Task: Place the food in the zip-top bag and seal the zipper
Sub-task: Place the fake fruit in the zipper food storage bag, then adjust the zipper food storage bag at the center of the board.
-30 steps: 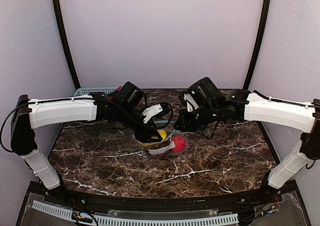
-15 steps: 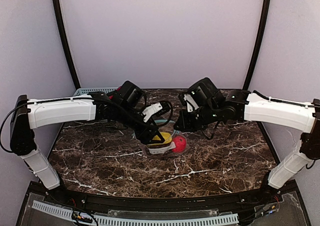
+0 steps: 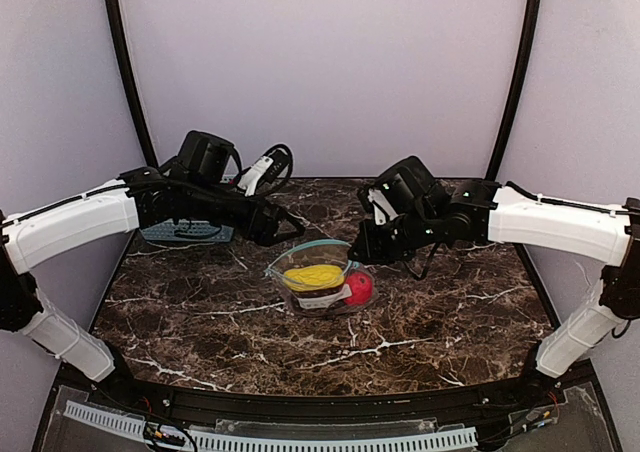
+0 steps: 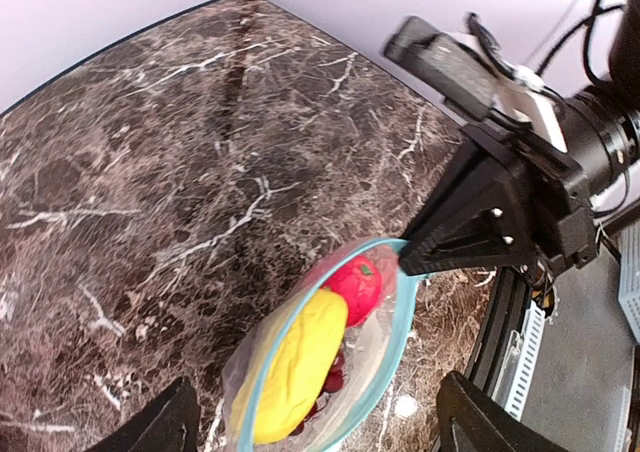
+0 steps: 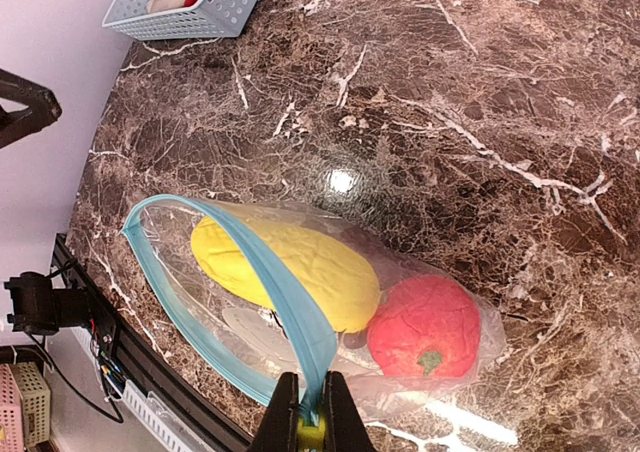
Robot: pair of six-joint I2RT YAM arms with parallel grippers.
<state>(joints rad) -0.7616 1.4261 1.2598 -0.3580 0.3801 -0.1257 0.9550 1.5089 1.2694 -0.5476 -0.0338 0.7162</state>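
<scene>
Top view is coming through bright and even, light from overhead, shadows soft and diffuse. The tabletop (image 3: 420, 322) reads dark, but I can pick out its white veins crisply. On my right wrist feed there's a hot white glare spot on the polished stone and a sheen across the zip-top bag (image 5: 250, 342). The right end effector (image 5: 310, 427) looks slightly soft at the bottom edge. Left wrist feed is sharp mid-frame, with one small glare dot low down.

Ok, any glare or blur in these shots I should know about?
Right wrist view: one bright glint on the table just beyond the bag, otherwise sharp. Left wrist view: a smaller glint beside the bag. Top view: even light, no strong glare.
</scene>
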